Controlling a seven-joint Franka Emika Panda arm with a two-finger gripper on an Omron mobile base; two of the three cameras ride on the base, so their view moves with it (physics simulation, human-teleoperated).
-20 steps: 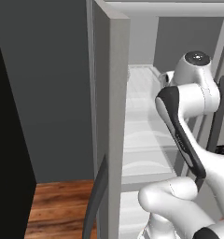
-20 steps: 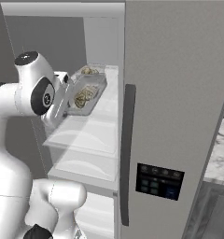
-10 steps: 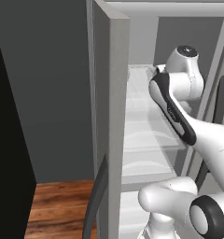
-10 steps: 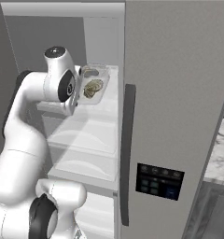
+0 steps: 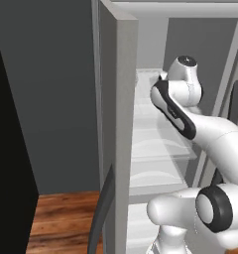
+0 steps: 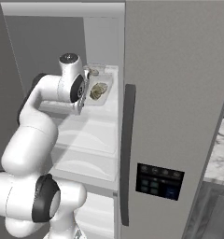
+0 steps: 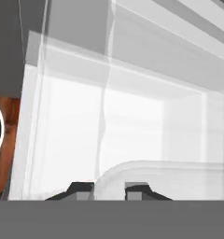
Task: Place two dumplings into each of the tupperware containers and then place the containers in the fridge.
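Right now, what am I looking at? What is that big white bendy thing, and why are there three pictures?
The white bendy thing is a robot arm with dark joints. It stands in a pretend kitchen made by a computer, reaching into an open fridge with pale shelves.

Two pictures come from cameras riding on the robot's base, behind the arm: one looks from its left, one from its right. The third comes from a camera on the hand, looking along the pincer, whose two dark tips poke up at the bottom.

In the right base view, a see-through grey container sits at the upper shelf with tan dumplings inside. In the hand view, the pincer is shut on the container's rim.
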